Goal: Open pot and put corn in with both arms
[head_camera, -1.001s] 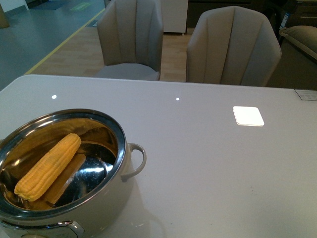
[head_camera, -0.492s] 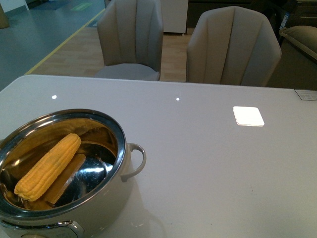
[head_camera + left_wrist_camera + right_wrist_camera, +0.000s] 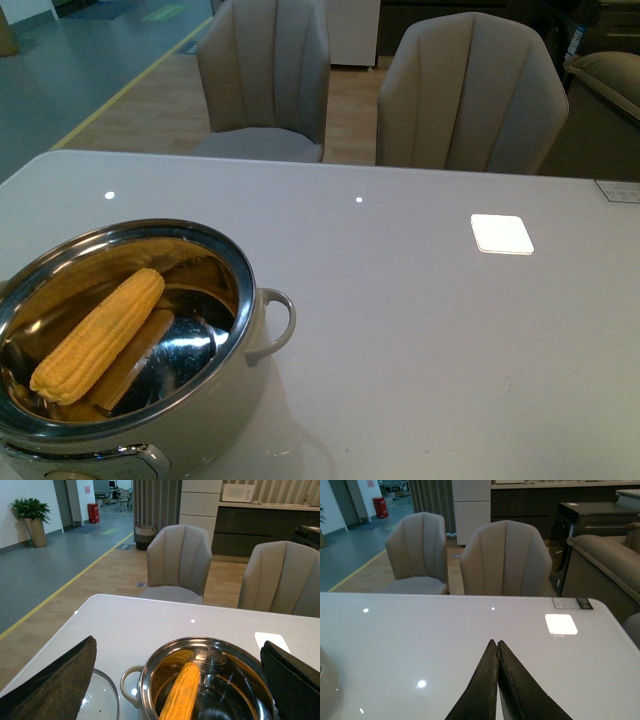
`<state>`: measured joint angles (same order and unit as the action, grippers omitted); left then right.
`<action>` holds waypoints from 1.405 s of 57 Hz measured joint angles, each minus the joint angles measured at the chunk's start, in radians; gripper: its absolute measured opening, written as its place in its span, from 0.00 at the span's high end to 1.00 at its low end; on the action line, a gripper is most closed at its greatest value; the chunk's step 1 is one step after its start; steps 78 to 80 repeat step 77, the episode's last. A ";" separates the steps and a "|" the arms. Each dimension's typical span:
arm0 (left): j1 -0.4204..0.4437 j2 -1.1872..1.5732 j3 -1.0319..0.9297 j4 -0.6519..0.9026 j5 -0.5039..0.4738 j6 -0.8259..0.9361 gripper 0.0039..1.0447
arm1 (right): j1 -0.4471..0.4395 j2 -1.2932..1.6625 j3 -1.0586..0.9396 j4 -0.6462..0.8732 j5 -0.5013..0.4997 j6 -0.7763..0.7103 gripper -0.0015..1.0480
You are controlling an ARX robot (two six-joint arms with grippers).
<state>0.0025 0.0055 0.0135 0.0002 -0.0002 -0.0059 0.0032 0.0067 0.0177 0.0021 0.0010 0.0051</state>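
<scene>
Two grippers, two different states. Seen from its wrist, the left gripper has its fingers spread wide, one at each edge of the frame, with nothing between them; it is held level and points forward across the table, with the pot low in its view. The right gripper has its fingers pressed together to a point, empty, over bare table well away from the pot. Neither arm shows in the front view.

Out from the left gripper: the pot is open, and the corn lies inside it, slanted across the steel bowl, its thick end low near the wall and its other end up toward the far rim. The glass lid lies flat on the table just beside the pot, on the side of its handle. Two chairs stand behind the table, and a white square lies on the table's right part.

Judging by this, the task looks done. As to handling: the cob is likely stiff and fairly light, with bumpy kernels that give grip, best taken across its middle, though it would roll if pinched off-centre. The lid is probably the fragile piece, slick glass with some weight; its knob, not visible here, would be the place to hold. The pot looks heavy and smooth-walled, with the loop handles the only sure purchase.
</scene>
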 joint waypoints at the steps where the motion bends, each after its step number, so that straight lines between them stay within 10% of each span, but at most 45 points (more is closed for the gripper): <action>1: 0.000 0.000 0.000 0.000 0.000 0.000 0.06 | 0.000 0.000 0.000 0.000 0.000 0.000 0.98; 36: 0.000 0.000 0.000 0.000 0.000 0.000 0.06 | 0.000 0.000 0.000 0.000 0.000 -0.001 0.07; 80: 0.000 0.000 0.000 0.000 0.000 0.000 0.06 | 0.000 0.000 0.000 0.000 0.000 -0.002 0.08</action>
